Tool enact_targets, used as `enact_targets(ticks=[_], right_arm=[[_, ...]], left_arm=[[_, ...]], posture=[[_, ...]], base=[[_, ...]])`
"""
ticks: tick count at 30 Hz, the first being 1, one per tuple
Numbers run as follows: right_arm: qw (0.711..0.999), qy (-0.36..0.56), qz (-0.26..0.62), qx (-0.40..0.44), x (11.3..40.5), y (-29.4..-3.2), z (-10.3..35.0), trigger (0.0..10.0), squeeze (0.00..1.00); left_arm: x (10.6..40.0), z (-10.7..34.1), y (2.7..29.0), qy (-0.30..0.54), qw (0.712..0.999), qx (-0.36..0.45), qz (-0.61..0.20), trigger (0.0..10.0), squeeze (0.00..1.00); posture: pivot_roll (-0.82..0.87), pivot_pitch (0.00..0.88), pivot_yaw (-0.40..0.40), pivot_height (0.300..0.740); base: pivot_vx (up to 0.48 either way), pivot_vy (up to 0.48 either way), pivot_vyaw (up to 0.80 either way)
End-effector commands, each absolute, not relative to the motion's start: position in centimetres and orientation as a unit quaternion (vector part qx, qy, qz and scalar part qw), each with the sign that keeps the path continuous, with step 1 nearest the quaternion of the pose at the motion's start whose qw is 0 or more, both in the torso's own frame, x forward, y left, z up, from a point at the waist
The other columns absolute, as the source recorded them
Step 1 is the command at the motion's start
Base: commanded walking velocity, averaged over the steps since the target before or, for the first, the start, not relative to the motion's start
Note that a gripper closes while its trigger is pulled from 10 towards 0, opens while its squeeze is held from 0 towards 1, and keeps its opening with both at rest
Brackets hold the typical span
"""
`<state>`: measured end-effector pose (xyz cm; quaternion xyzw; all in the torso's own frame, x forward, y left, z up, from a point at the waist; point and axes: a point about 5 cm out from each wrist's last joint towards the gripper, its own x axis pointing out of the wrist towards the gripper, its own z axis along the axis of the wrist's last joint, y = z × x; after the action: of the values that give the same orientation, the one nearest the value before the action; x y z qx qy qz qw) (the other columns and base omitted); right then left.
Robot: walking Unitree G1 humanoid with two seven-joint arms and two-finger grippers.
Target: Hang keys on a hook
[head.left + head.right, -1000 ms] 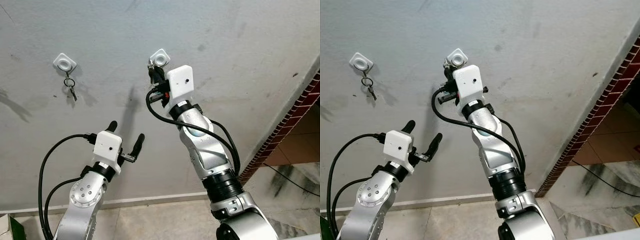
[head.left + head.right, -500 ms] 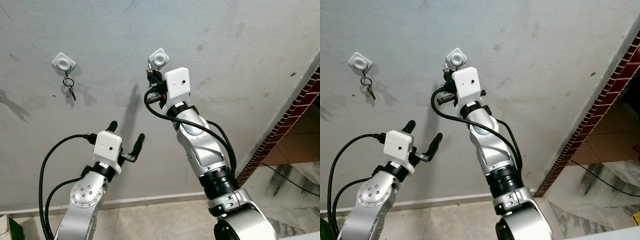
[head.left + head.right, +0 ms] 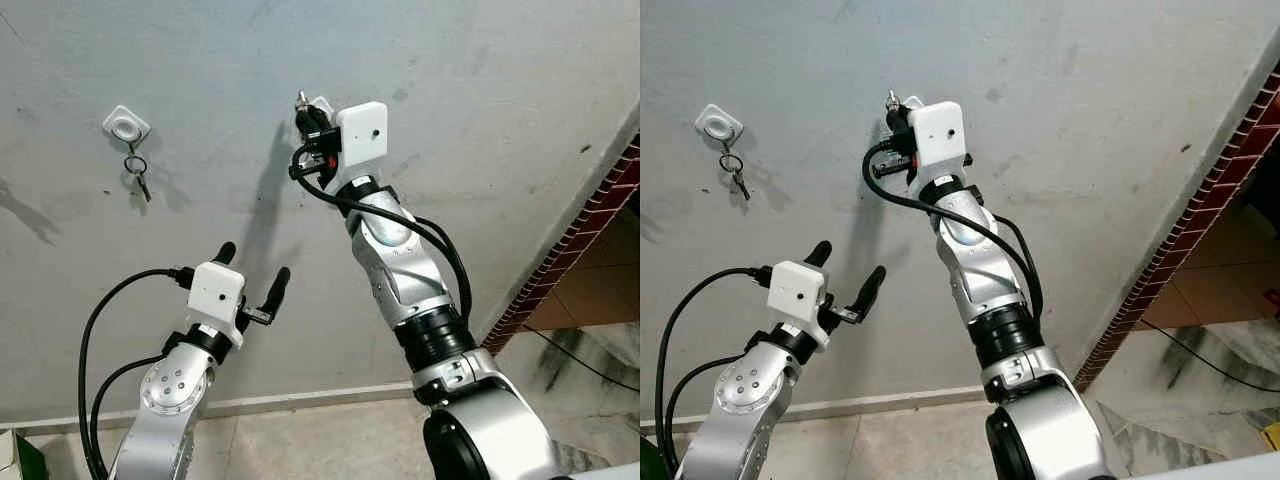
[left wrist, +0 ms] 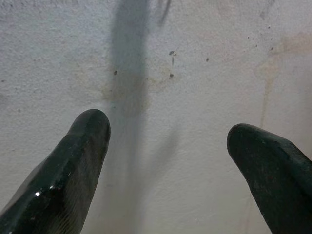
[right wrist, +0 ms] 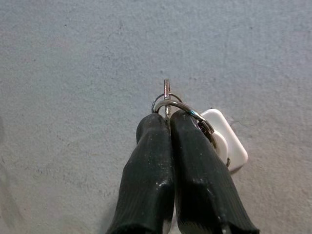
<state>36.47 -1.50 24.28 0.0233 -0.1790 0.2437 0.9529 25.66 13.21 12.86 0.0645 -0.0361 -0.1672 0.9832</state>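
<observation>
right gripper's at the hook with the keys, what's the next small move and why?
Probably ease the right gripper sideways toward the white hook, then lower. It is shut on the key ring, whose loop sits beside and slightly above the hook, not over it. The left gripper hangs open, idle.

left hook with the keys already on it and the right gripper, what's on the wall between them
Bare grey wall with the arm's shadow, in the left eye view, between the left hook and the right gripper, jaws shut on keys.

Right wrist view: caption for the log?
Right gripper shut on key ring, held beside white wall hook.
</observation>
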Motion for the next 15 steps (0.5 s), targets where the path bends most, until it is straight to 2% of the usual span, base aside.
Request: enact_targets(ticks=[1,6,15], right_arm=[[0.949,-0.190,0.248,0.032,36.6,-1.1,25.0,10.0,0.00],[0.956,-0.158,0.236,0.066,37.2,-1.7,23.9,10.0,0.00],[0.959,-0.146,0.227,0.080,37.9,-2.1,23.6,10.0,0.00]], left_arm=[[25.6,12.9,13.1,-0.035,0.982,0.065,-0.172,10.0,0.00],[25.6,12.9,13.1,-0.035,0.982,0.067,-0.171,10.0,0.00],[25.5,12.9,13.2,-0.034,0.982,0.067,-0.171,10.0,0.00]], posture=[[0.13,0.000,-0.016,0.740],[0.14,0.000,-0.018,0.740],[0.14,0.000,-0.017,0.740]], base=[[0.000,0.000,0.00],[0.000,0.000,0.00],[0.000,0.000,0.00]])
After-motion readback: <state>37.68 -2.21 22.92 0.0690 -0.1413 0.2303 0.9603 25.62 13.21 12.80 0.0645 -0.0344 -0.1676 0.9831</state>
